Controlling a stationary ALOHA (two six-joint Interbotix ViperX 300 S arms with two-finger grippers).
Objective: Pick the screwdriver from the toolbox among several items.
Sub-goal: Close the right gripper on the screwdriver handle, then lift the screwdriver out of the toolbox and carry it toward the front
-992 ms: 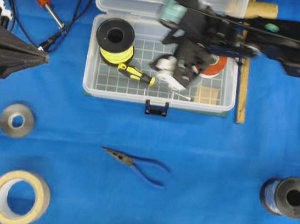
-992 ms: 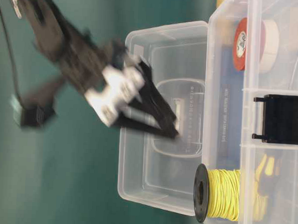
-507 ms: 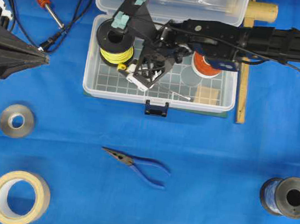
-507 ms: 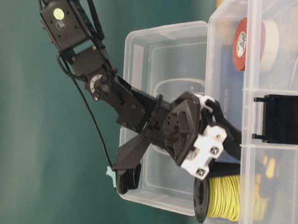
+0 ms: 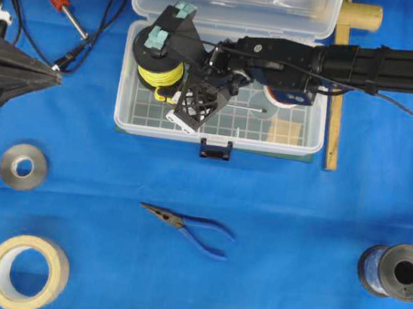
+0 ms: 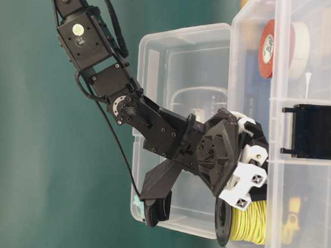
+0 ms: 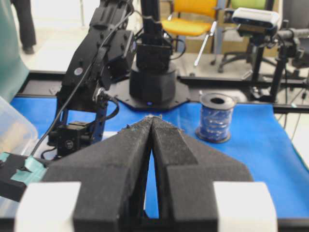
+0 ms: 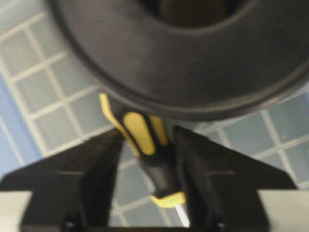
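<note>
Blue tabletop [image 5: 298,212], clear toolbox [image 5: 124,117] open. Right pincer [image 8: 147,145] inside, fingers either side of the screwdriver [image 8: 145,140] handle beside the wire spool [image 5: 158,57]; contact unclear. Left pincer [image 7: 152,130] closed, empty. No readable writing.

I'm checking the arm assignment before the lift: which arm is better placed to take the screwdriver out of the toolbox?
Right. The right gripper is already down inside the toolbox, its fingers on either side of the screwdriver handle. The left gripper sits shut, outside the box at the table's left edge.
</note>
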